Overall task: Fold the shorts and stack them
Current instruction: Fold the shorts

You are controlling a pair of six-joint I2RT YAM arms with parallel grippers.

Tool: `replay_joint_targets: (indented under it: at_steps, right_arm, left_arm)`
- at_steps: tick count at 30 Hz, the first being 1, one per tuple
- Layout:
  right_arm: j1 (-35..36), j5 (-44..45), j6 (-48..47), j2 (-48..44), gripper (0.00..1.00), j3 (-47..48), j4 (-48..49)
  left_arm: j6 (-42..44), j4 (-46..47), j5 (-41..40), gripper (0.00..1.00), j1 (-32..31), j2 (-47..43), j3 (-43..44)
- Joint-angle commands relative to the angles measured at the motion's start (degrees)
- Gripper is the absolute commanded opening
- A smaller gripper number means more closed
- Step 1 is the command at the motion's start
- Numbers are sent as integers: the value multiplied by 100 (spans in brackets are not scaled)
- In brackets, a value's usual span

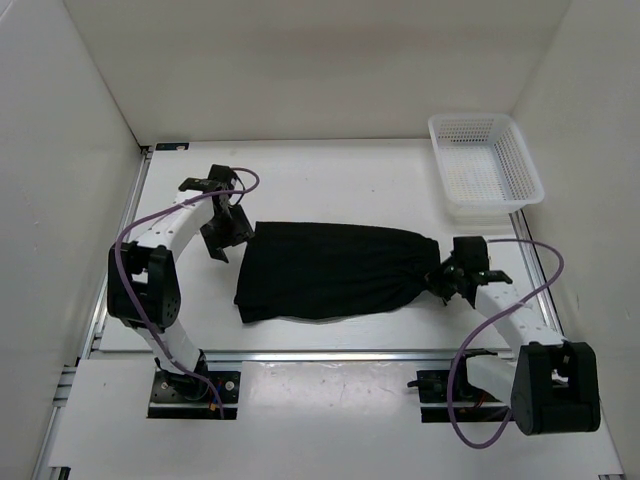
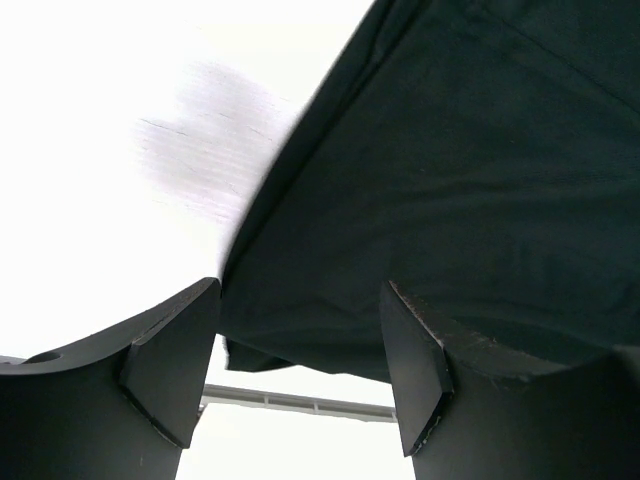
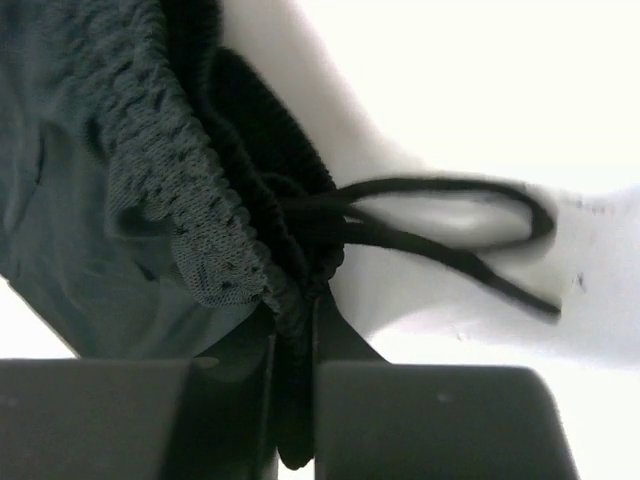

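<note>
**Right end effector clenched on the waistband, left one released**

The shorts lie across the centre of the top view on the desk. My right end effector is clenched on their gathered waistband at the right end. My left end effector is released, fingers apart, just beside their left edge. A white mesh basket sits at the upper right, apart from the shorts. Only the right wrist view shows the drawstring loop, at centre right of that frame.

Plain black shorts, white mesh basket, white table
</note>
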Motion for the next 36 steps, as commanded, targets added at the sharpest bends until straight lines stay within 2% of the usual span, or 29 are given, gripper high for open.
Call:
replay_joint_targets:
  at_steps: [1,4,6,7,10,11,13,17,23,26,29,33,34,35,36]
  right_arm:
    - [-18,689,-757,318,0,710,-319]
    - [43,909,-1284,555,0,1378,-671]
    - [105,1067,-1671,688,0,1914,-907]
    - [183,1067,-1785,836,0,2089,-996]
    - [403,1374,-2119,1039,0,2705,-1242]
    - [456,1479,-2120,1040,0,2846,-1313]
    - [632,1550,-2295,1189,0,3240,-1461]
    - [1290,1893,-2418,1330,0,3899,-1656]
    - [2871,2727,-2472,1979,0,4964,-2103]
    - [4073,3202,-2524,2777,0,5667,-2384]
    - [4795,3615,-2524,3550,0,6317,-2595]
    - [5474,3739,-2629,4501,0,7099,-2771]
    - [5588,3800,-2630,4694,15,7319,-2885]
    - [5764,3801,-2630,5036,42,7764,-3017]
    - [5852,3740,-2708,5135,70,7917,-3097]
  left_arm:
    - [77,84,56,76,2,-37,4]
    - [8,312,187,75,54,217,-110]
    - [7,584,406,66,247,506,-311]
    - [-45,663,503,57,248,594,-313]
    - [-46,796,565,38,248,858,-392]
    - [-98,796,644,21,248,911,-392]
    - [-160,796,644,10,248,1017,-340]
    - [-291,1033,995,10,28,1228,-462]
    - [-424,1208,1154,10,-227,1430,-515]
    - [-424,1209,1154,10,-227,1430,-568]
    - [-424,1209,1206,10,-227,1430,-568]
    - [-477,1209,1207,10,-227,1308,-568]
    - [-477,1209,1146,10,-227,1307,-568]
    - [-477,1209,1093,16,-227,1203,-629]
    - [-538,1209,1093,26,-114,1063,-690]
